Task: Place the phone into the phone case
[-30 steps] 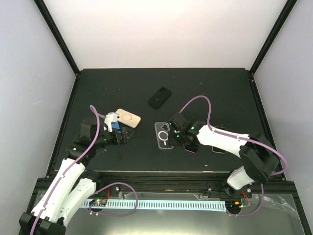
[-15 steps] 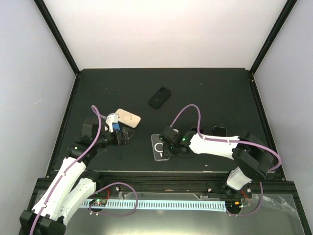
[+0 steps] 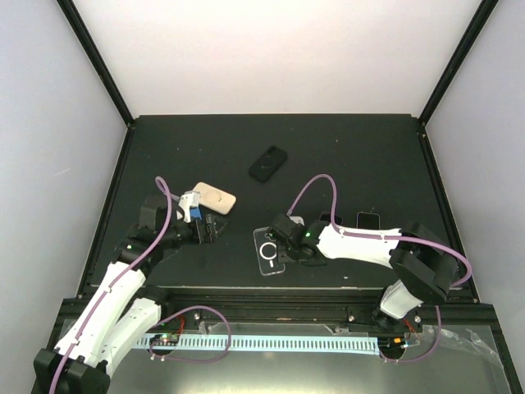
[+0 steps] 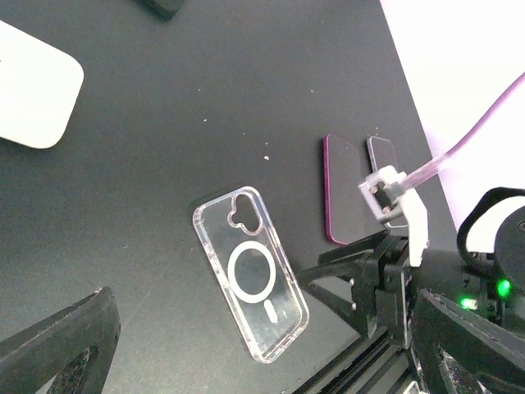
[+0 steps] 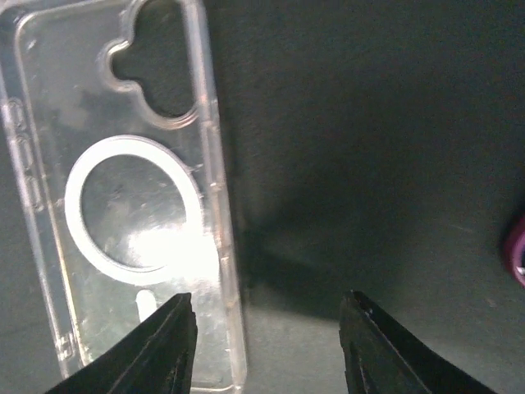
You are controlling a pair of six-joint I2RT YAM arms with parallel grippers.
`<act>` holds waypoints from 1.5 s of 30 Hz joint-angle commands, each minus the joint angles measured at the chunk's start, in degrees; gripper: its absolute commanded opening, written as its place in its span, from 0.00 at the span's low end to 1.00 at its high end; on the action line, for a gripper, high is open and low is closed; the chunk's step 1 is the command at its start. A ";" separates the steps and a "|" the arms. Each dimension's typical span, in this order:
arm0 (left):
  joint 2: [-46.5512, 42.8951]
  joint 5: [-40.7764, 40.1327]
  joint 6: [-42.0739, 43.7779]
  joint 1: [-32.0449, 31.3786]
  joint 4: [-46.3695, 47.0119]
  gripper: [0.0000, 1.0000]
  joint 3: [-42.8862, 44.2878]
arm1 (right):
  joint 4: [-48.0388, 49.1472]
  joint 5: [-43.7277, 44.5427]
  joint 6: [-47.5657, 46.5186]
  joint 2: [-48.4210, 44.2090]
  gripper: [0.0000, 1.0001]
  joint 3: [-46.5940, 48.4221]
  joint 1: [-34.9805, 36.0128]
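Observation:
The clear phone case (image 3: pixel 270 251) with a white ring lies flat on the black table (image 3: pixel 344 156), open side up. My right gripper (image 3: pixel 285 247) hovers low over its right edge, open. In the right wrist view one fingertip (image 5: pixel 160 349) is above the case (image 5: pixel 123 197), the other above bare table. A magenta-edged phone (image 4: pixel 343 199) lies face up to the right of the case, its rim (image 5: pixel 517 250) just showing at the right wrist view's edge. My left gripper (image 3: pixel 213 228) stands open and empty, left of the case (image 4: pixel 250 271).
A cream rounded slab (image 3: pixel 215 198) lies just beyond the left gripper. A black phone-shaped object (image 3: pixel 268 162) sits at the middle back. A second dark phone (image 3: pixel 369 219) lies right of the magenta one. The table's near edge rail (image 3: pixel 271 292) runs close below the case.
The right gripper drew the clear case toward the near edge and slightly left, then opened and let it go. The left arm barely moved.

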 commanded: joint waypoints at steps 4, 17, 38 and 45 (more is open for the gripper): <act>0.50 1.71 -0.38 -0.92 2.26 0.99 -2.27 | -4.62 6.49 0.17 -5.09 0.68 -0.87 -4.83; 1.01 1.96 -0.06 -2.70 3.19 0.99 -2.52 | -5.11 7.58 -3.51 -5.35 1.00 -3.13 -18.57; -0.31 0.37 -0.65 -3.28 2.55 0.99 -2.89 | -2.44 8.31 -8.57 4.50 1.00 -1.04 -24.75; -0.56 0.46 -1.69 -3.28 3.24 0.99 -3.70 | -1.14 5.73 -9.87 5.47 0.92 -1.58 -24.75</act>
